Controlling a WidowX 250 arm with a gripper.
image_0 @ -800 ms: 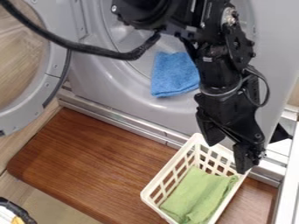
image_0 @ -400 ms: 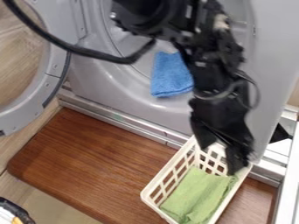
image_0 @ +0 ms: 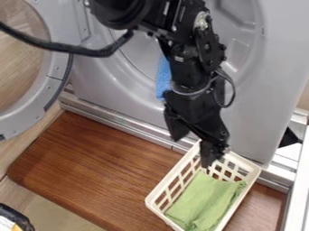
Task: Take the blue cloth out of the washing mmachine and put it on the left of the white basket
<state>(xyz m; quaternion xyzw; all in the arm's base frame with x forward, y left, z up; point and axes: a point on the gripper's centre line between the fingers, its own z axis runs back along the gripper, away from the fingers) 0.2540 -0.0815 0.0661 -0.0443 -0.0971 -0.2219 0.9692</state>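
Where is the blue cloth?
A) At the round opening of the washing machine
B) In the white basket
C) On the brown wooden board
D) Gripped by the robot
A: the blue cloth hangs at the lower edge of the round opening in the washing machine, partly hidden behind the robot's arm, while the basket holds a green cloth.

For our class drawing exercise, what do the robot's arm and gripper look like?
The arm is black and jointed, with a silvery round part near its top, a thick black cable and a thin looping wire. The gripper is black and two-fingered.
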